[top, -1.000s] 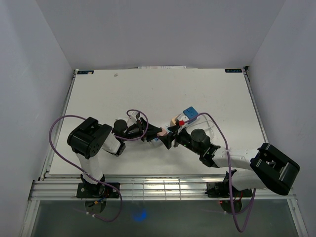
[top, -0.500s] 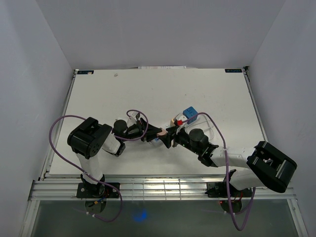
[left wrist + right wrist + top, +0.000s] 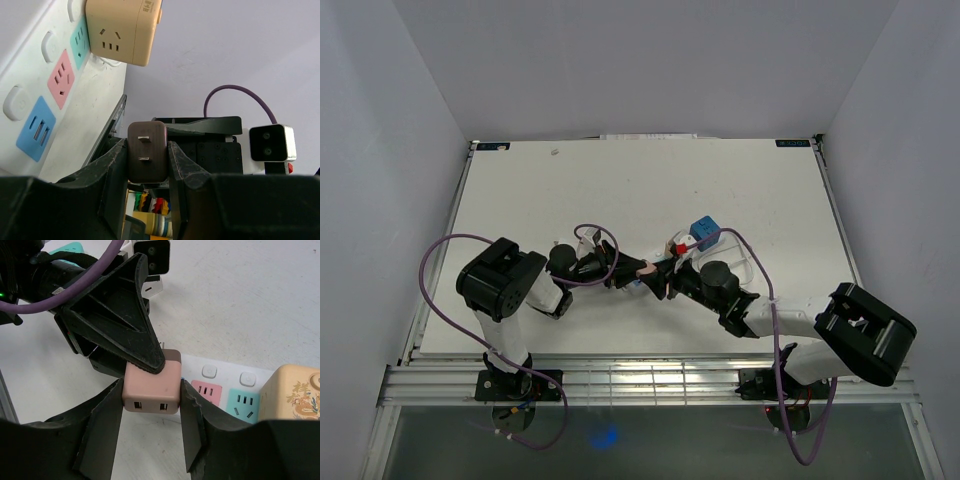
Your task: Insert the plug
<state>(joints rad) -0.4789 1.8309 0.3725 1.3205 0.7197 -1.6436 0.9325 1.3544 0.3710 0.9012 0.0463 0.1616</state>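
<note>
Your overhead view is bright and evenly lit from above; the table [image 3: 520, 200] reads near white, with only faint, soft shadows. In both wrist views the fingers [image 3: 100, 440] are dark and blurred along the bottom edge. The plug [image 3: 151, 388] is sharp, though shaded and browner in the left wrist view.

Plug [image 3: 151, 387] near power strip [image 3: 225, 375] on table [image 3: 260, 300].

Beige adapter [image 3: 292, 400]: Chinese chars, unreadable

Pink cube plug [image 3: 151, 387], two prongs exposed, uninserted, raised near white power strip [image 3: 222, 374].
</note>
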